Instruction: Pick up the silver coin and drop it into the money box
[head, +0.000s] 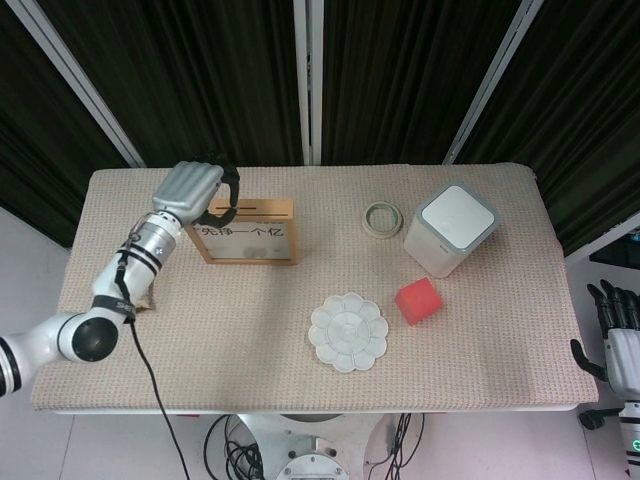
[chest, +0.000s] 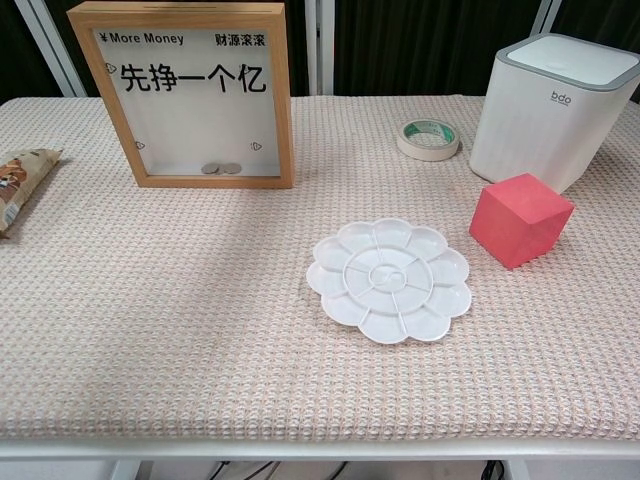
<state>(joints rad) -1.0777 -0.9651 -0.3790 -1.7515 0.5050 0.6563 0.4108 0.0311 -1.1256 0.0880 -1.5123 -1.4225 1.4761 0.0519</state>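
Snack packet (chest: 18, 186): lying at the far left of the surface (chest: 200, 330), untouched.
Left hand (head: 195, 190): poised above the left end of the money box (chest: 185, 95); fingers (head: 228, 205) curled inward near the top slot. Whether the silver coin is pinched cannot be told.
Silver coin: not discernible outside the box; two coins (chest: 220, 169) seen inside at the bottom.
Step advice: any coin should be held edge-on, aligned along the slot, released only once centred.
Right hand (head: 622, 335): at the far right, off the surface, fingers apart, nothing held.
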